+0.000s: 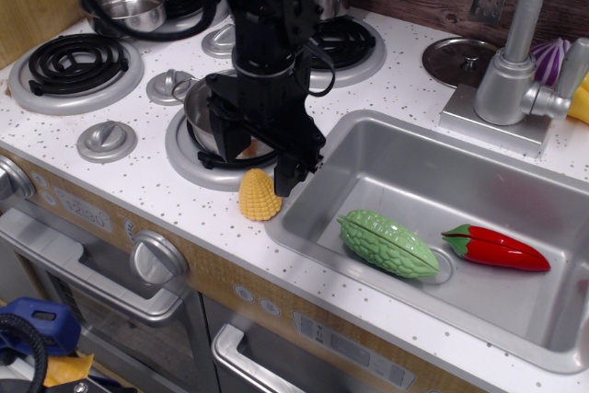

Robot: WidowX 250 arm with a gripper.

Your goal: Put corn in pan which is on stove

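The claw [254, 156] hangs spread open, empty, one black finger [286, 170] on its sink side and the other over the pan rim. Corn [259, 195] sits just below and slightly toward the counter's front edge from the claw, almost straddled by the fingers but not yet gripped; whether the sink-side finger touches the cob can't be told. Cob lies on the white speckled stove [138, 177] top, blunt end toward the front edge, tip toward the claw, so its long axis runs roughly front to back and the fingers would close across its width. Only one arm, so no choice of hand.

Pan [213, 126] sits right behind the claw on the near burner, partly hidden by the arm, touching nothing but the coil. Looks like the reach-and-grasp step: a short drop forward and down, then close.

Further out on the claw's sink side: sink [515, 319] holding a green gourd [388, 244] and a red pepper [495, 248]. Steel bowl [136, 4] on a far burner, well apart.
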